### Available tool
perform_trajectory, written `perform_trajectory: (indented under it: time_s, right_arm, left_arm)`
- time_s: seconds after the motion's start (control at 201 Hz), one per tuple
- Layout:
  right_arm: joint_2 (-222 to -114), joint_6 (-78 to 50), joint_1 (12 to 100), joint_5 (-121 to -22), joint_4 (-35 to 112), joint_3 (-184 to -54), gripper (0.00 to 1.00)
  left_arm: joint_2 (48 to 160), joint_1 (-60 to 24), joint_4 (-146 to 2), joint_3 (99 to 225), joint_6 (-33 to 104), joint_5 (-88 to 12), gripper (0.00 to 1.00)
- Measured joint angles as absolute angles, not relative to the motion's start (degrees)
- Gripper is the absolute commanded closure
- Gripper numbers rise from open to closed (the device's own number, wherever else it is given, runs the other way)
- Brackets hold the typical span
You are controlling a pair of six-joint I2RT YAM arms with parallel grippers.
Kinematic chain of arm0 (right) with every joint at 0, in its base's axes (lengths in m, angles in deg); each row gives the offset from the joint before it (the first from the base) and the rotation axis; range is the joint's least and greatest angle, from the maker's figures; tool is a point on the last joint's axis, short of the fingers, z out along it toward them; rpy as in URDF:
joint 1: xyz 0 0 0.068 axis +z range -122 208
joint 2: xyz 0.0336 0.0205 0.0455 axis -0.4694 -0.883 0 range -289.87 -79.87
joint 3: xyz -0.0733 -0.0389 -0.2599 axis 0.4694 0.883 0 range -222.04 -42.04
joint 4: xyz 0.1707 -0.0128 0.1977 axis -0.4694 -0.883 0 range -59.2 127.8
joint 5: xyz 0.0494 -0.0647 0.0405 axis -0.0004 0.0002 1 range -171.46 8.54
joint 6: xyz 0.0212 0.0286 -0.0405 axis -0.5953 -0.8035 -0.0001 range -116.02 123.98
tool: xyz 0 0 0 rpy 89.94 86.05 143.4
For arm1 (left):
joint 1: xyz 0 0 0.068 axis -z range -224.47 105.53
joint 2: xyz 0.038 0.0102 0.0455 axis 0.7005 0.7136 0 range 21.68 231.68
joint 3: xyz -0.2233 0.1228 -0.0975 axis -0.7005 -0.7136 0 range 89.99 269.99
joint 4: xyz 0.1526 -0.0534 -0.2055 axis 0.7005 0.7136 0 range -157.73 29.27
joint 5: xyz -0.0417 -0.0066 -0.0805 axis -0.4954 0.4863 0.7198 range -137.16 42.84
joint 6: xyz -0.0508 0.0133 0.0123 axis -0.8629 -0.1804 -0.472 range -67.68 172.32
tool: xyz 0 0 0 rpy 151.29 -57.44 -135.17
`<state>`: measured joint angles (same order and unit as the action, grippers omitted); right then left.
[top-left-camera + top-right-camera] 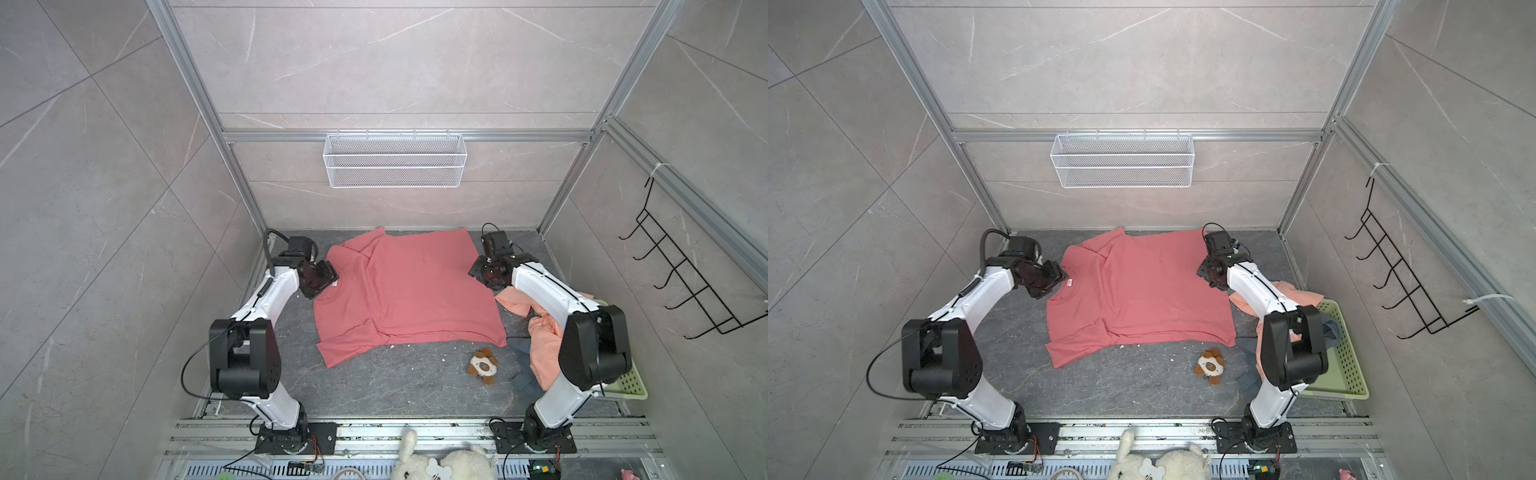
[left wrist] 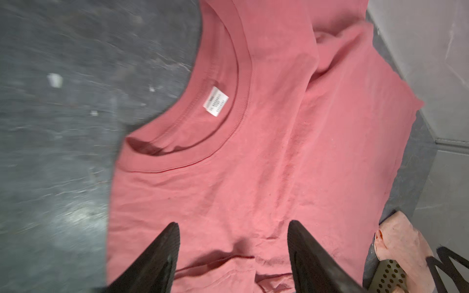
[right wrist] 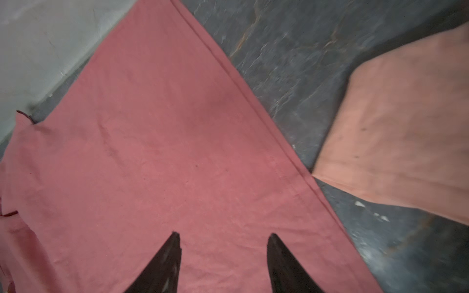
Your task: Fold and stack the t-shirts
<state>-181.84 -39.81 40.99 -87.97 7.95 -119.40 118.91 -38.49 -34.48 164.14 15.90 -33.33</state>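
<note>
Coral-red t-shirt (image 1: 407,291) spread flat, centre of both top views, collar toward left. White neck label (image 2: 215,101) – print too blurred to read. Left gripper (image 2: 233,223) parted over chest, holding nothing. Right gripper (image 3: 223,234) parted over hem – empty. Peach t-shirt (image 1: 544,349) crumpled at right.

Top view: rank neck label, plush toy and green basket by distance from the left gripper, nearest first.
1. neck label: inside the coral t-shirt collar, right beside the left gripper.
2. plush toy: front right, just past the shirt's near hem corner.
3. green basket: far right edge, partly hidden behind the right arm.
</note>
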Motion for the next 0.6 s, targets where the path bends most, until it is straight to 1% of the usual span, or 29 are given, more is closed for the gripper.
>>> perform_trajectory:
  time_s: [0.1,0.194,0.398,0.597]
  right_arm:
    - [-186.9,-40.9,41.9,-85.5,8.8,-120.7,0.44]
    - [-191.0,-41.6,42.7,-83.7,9.0,-122.4,0.44]
    - [-197.9,-43.0,43.1,-80.5,8.7,-126.6,0.44]
    - [-203.6,-43.8,43.3,-78.5,7.6,-133.5,0.44]
  left_arm:
    - [123.6,-35.4,-36.9,164.1,13.8,-31.8,0.30]
    - [127.2,-34.2,-38.9,164.0,12.7,-30.8,0.29]
    - [133.3,-35.0,-40.5,165.0,11.6,-31.2,0.29]
    - [138.2,-37.6,-40.9,171.1,11.0,-31.6,0.28]
